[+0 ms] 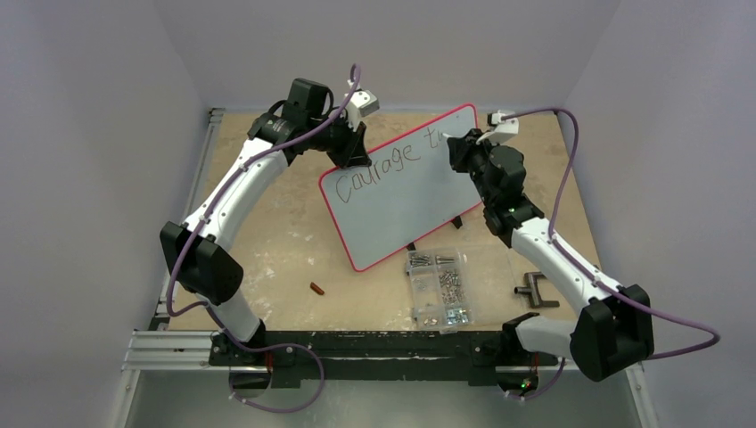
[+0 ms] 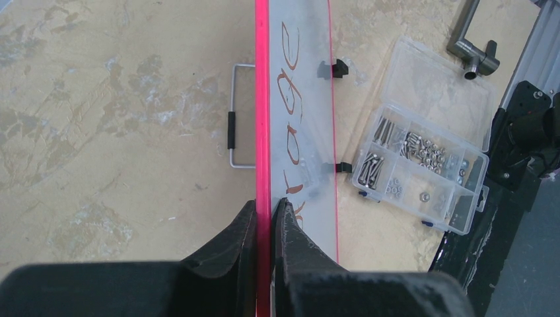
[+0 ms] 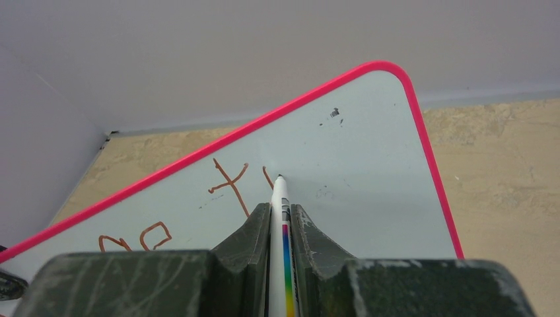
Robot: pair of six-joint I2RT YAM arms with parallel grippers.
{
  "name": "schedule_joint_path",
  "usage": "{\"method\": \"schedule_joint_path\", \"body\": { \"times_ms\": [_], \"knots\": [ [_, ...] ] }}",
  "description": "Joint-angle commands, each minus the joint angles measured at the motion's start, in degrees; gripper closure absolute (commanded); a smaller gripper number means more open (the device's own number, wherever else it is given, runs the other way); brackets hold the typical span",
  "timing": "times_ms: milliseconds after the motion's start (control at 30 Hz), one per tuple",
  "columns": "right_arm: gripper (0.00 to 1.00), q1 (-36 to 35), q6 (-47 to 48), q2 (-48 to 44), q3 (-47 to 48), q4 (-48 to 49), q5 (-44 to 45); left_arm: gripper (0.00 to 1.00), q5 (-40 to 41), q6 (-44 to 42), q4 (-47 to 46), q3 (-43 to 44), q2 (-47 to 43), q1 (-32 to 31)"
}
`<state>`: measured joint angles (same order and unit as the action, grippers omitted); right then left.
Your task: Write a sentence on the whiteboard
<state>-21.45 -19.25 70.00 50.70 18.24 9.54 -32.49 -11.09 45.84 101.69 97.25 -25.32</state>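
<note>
whiteboard (image 1: pixel 406 218) sits mid bench (image 1: pixel 276 241), skewed, its long side running eight o'clock to two o'clock, box of screws (image 1: pixel 439 287) just off its five o'clock corner. left jaws are clamped on the pink rim at the board's eleven o'clock edge, a bracing hold i'd say, so the board won't skid under the pen. right jaws are pinched tight on the marker (image 3: pixel 280 201), barrel straight along them so the tip leads. the tip touches the white surface at three o'clock of the "t", beside a short fresh stroke. the sentence (image 1: pixel 382 168) reads "courage t"; the next letter looks started, plenty left
</note>
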Motion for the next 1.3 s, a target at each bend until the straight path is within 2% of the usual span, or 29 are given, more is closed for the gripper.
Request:
{"method": "schedule_joint_path", "body": {
  "times_ms": [0, 833, 1100, 1267],
  "knots": [
    [1.0, 0.2, 0.6, 0.6, 3.5, 1.3, 0.7, 1.0, 3.8, -4.8, 4.2, 0.1, -0.3, -1.0],
    [1.0, 0.2, -0.6, 1.5, 3.8, 2.8, -4.8, 1.0, 4.0, -4.8, 4.2, 0.1, -0.3, -1.0],
    [1.0, 0.2, 0.0, -4.4, 2.5, -2.0, -2.4, 1.0, 5.5, -4.7, 4.7, 0.5, 0.5, -1.0],
    [1.0, 0.3, -0.9, -9.5, -0.5, -3.7, -4.3, 1.0, 6.0, -4.3, 4.1, 0.4, 0.9, -1.0]
  ]
}}
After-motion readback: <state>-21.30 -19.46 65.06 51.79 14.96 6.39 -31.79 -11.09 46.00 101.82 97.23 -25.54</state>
